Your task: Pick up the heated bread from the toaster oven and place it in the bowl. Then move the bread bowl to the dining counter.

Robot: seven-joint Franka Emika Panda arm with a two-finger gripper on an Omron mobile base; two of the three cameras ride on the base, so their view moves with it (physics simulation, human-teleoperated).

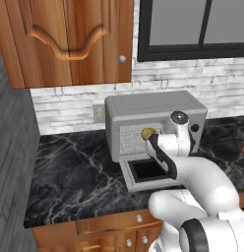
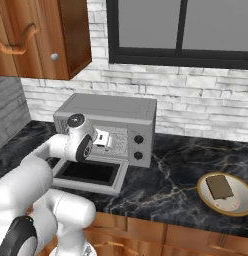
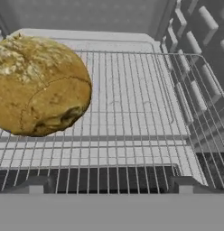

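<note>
— Golden-brown bread sits on the oven rack, left of the gripper?
— Yes; the jaws stand wide, holding nothing. The bowl waits far right on the counter.

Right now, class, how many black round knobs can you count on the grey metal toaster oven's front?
2: upper black round knob above lower knob, both right of the grey metal toaster oven opening; the arm may hide others.

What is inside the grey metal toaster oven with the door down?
Inside the boxy grey metal toaster oven a rounded golden-brown bread lump sits on the wire rack. The open gripper waits just in front. What lies below the rack is the bare grey oven floor.
</note>
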